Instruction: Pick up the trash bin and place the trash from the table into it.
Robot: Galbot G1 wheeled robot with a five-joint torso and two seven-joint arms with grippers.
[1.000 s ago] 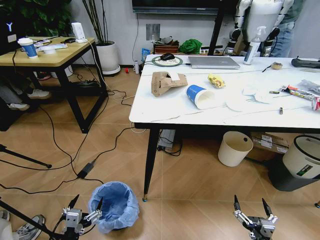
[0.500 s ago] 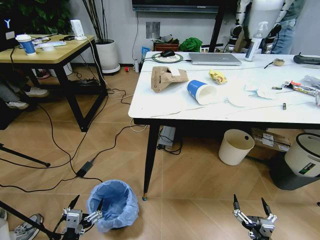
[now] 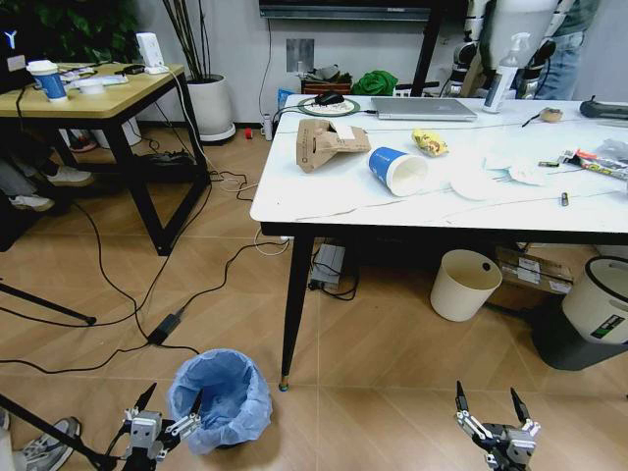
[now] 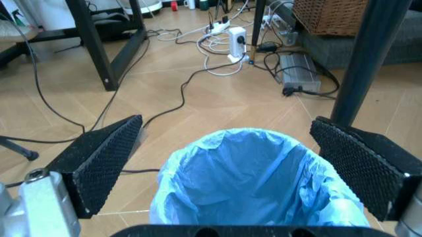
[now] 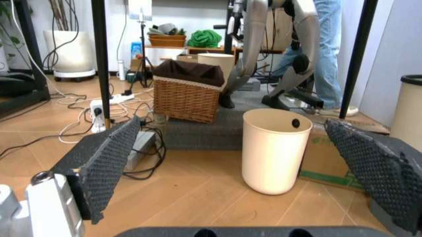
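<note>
Your view has tilted down since earlier. Left gripper (image 3: 169, 404) hangs spread beside the trash bin (image 3: 219, 397); right gripper (image 3: 487, 404) spread, low.

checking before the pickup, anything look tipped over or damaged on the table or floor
Yes. The blue-and-white paper cup lies on its side on the table, mouth toward the front edge, and the brown cardboard carton beside it is torn open. The trash bin stands upright on the floor.
</note>
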